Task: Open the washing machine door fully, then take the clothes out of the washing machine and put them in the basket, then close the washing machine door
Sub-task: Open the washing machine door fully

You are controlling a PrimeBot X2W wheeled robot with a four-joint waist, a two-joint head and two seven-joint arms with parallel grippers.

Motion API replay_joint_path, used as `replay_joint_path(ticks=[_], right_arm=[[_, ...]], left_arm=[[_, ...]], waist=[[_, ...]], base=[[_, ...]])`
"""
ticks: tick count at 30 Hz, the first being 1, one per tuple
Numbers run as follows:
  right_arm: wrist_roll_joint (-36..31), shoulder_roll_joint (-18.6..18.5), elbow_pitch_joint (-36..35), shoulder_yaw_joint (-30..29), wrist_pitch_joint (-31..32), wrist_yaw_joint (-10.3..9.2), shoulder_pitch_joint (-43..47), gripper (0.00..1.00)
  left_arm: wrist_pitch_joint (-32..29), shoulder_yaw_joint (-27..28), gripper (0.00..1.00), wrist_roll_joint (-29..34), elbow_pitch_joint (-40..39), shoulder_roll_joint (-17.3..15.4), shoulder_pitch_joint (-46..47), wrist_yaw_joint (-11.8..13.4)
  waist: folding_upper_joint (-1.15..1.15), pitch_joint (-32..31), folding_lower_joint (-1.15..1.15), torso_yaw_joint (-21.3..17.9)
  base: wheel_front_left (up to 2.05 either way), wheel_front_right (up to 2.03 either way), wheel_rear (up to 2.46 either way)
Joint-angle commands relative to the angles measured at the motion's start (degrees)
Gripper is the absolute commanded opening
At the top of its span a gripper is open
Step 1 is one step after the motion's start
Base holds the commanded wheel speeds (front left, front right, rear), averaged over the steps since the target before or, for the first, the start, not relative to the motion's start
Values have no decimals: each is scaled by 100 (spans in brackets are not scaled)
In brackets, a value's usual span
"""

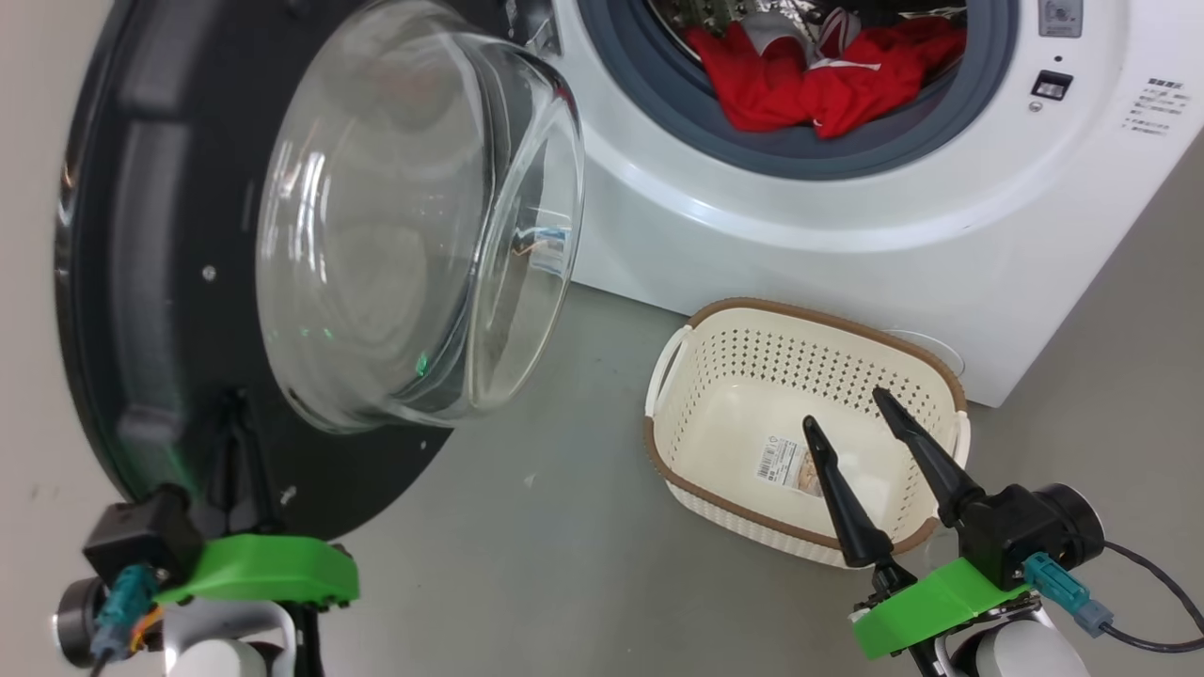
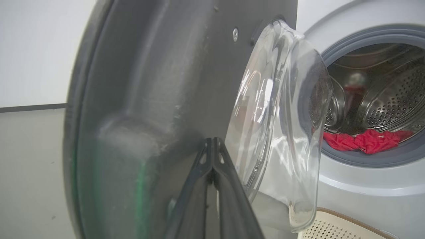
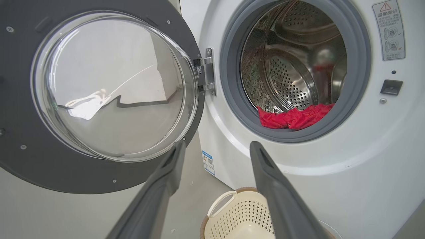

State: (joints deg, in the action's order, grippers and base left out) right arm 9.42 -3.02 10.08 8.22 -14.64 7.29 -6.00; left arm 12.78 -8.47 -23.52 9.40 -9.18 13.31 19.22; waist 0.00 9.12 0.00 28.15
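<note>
Washing machine door [image 1: 141, 282] open, left hand [image 2: 212, 142] clenched near it, right hand [image 1: 844, 408] released above basket [image 1: 809, 315].

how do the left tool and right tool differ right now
The left tool is shut, fingers pressed together; the right tool is open, fingers spread. The left tool's tips sit at the inner face of the washing machine door, beside its glass bowl; the right tool hangs over the basket, touching nothing. Both have long dark fingers on green mounts and hold nothing.
</note>
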Motion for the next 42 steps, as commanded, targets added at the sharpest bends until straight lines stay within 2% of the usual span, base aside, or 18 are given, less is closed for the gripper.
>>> replay_joint_path(ticks=[1, 8, 16, 23, 31, 42], right_arm=[[-92, 14, -121, 136, -36, 20, -132, 100], [-217, 14, -94, 147, -36, 20, -176, 100], [-379, 14, -74, 169, -11, 20, -198, 100], [-484, 8, -134, 187, 76, 20, -194, 100], [-536, -49, -278, 259, 212, 20, -201, 100], [-525, -147, -441, 341, 346, 20, -222, 100]], left_arm=[[82, 368, 0, -70, -39, -237, 231, 103], [168, 574, 0, -161, 220, -226, 398, 44], [213, 850, 0, -244, 787, -292, 815, -210], [220, 1225, 0, -219, 1149, -246, 1125, -301], [221, 1835, 0, -117, 1608, -170, 1476, -673], [221, 2143, 0, 334, 2274, -177, 1875, -1025]], waist=[[0, 38, 0, 42], [0, 134, 0, 130], [0, 262, 0, 215], [0, 340, 0, 232], [0, 456, 0, 193], [0, 585, 0, 130]], base=[[0, 0, 0], [0, 0, 0], [0, 0, 0], [0, 0, 0], [0, 0, 0], [0, 0, 0]])
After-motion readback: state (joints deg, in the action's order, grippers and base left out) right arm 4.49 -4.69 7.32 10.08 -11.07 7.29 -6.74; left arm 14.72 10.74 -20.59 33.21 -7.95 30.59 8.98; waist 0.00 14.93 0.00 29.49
